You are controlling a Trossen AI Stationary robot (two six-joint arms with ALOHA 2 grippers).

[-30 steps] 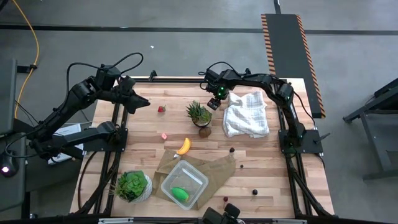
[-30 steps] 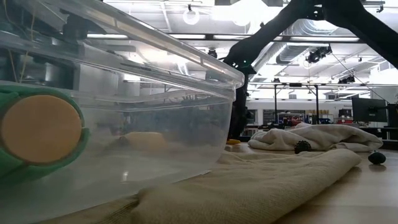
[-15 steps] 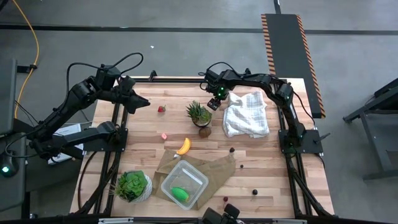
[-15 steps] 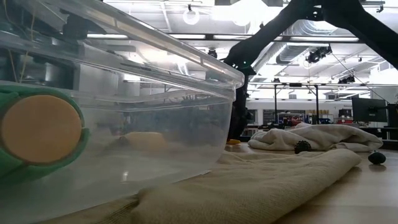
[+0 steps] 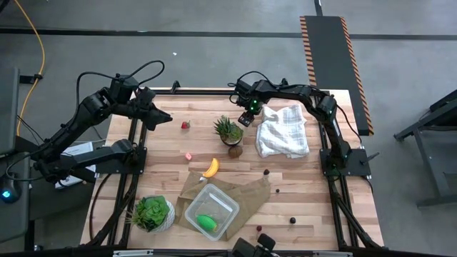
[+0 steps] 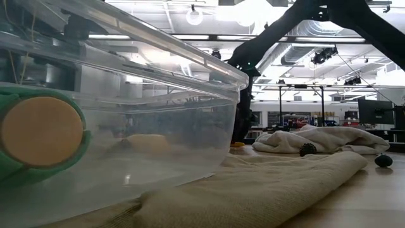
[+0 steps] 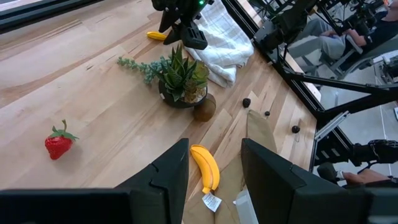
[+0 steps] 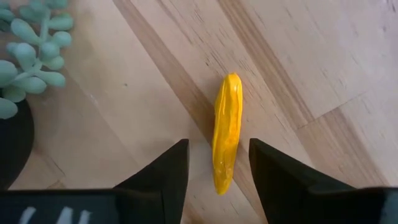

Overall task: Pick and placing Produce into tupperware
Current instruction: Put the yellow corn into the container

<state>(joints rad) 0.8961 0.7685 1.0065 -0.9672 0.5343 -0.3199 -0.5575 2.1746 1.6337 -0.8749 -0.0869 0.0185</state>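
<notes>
The clear tupperware stands on a brown cloth near the front edge, and the green oval lies in it. The yellow banana, brown kiwi, red strawberry and a small red piece lie on the table. My right gripper is open above the yellow-orange piece, a finger on either side, apart from it. My left gripper is open and empty at the far left, raised over the table, with the banana showing between its fingers.
A spiky potted plant stands just beside my right gripper. A white cloth lies at the far right. A leafy plant in a white pot stands front left. Small dark pieces lie on the right half.
</notes>
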